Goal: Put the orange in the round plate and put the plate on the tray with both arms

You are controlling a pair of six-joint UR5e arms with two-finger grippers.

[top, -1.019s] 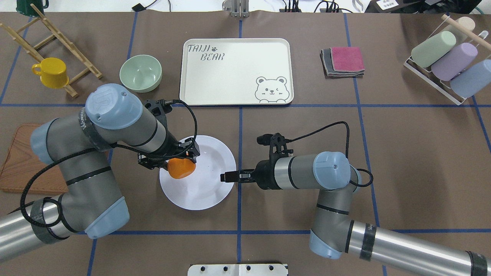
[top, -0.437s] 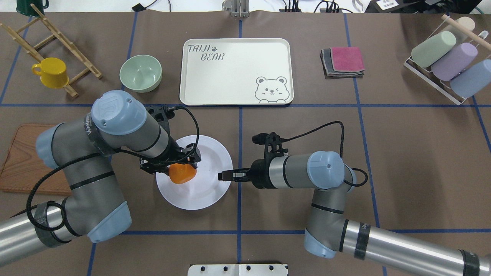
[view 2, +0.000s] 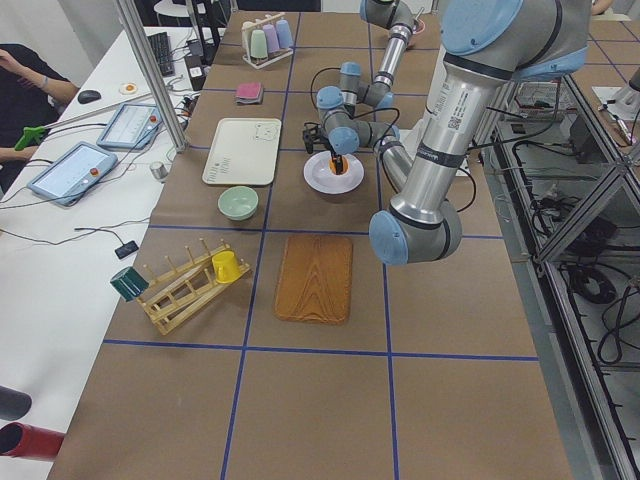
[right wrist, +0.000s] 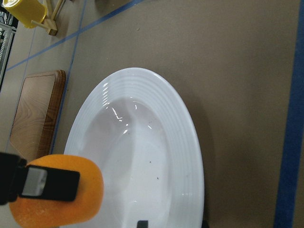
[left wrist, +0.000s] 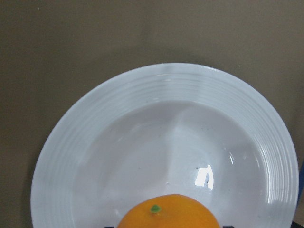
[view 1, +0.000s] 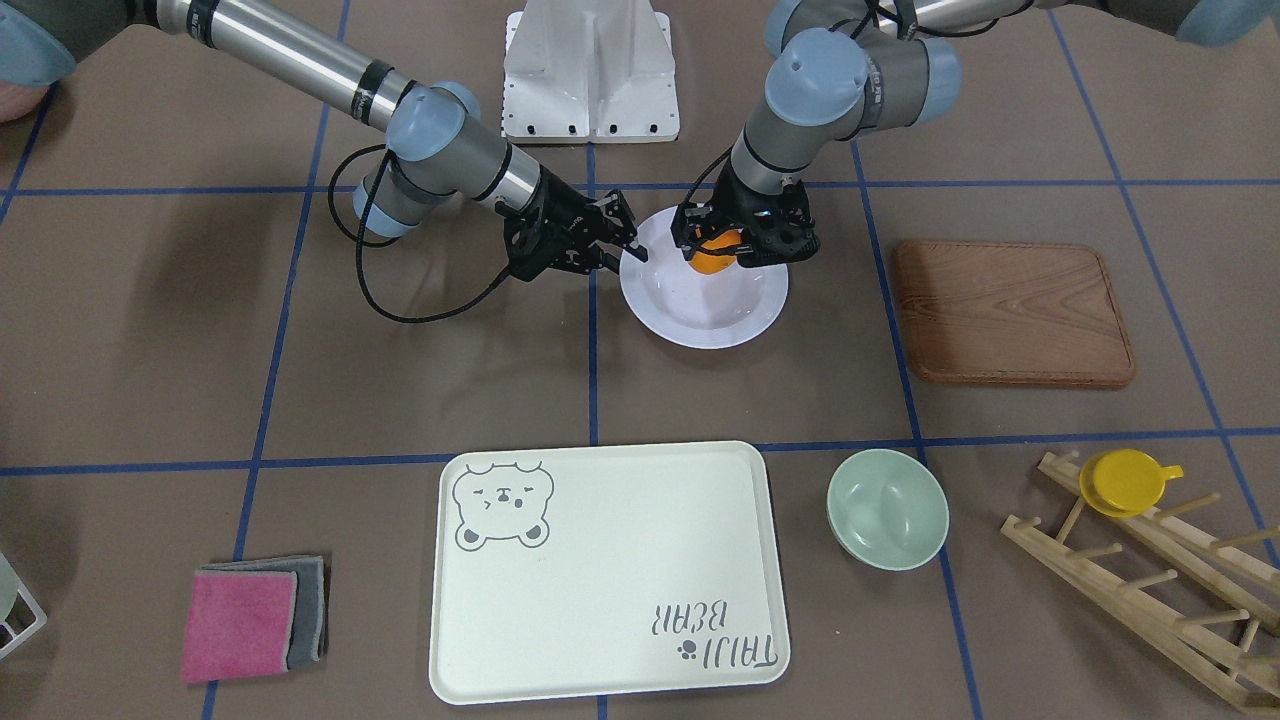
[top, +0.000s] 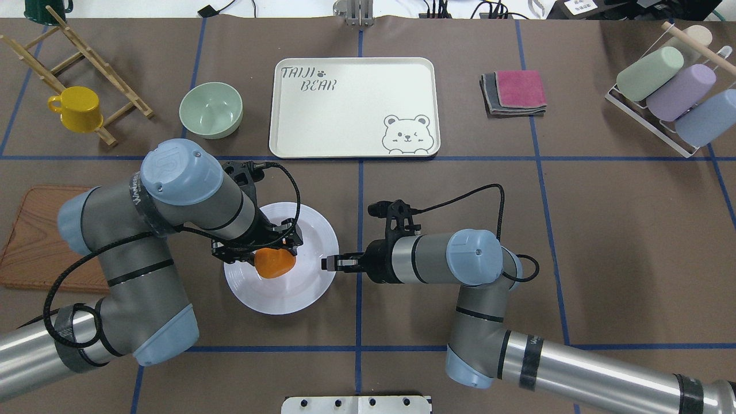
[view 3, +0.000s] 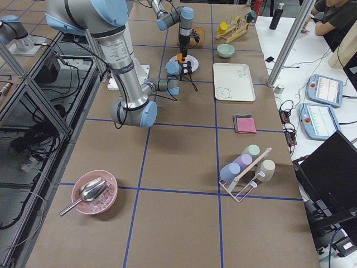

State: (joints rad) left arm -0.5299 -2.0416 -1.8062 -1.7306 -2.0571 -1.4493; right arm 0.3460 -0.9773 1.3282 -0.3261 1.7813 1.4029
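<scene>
The orange (top: 275, 263) hangs low over the round plate (top: 287, 294), with my left gripper (top: 265, 255) shut on it from above. In the left wrist view the orange (left wrist: 166, 216) sits at the bottom edge with the plate's (left wrist: 142, 142) white bowl beyond it. My right gripper (top: 326, 263) reaches in level from the right, and its fingers close over the plate's right rim (right wrist: 190, 156). The cream tray (top: 351, 103) with the bear face lies bare on the far side of the table.
A mint-green bowl (top: 211, 109) stands left of the tray. A wooden rack with a yellow cup (top: 77, 109) is at far left, and a brown board (top: 29, 241) lies under my left arm. Folded cloths (top: 514, 92) and a cup rack (top: 667, 92) are at right.
The plate has slid to the left along with my right gripper. My left gripper has drifted slightly toward me and lower with the orange still held.
</scene>
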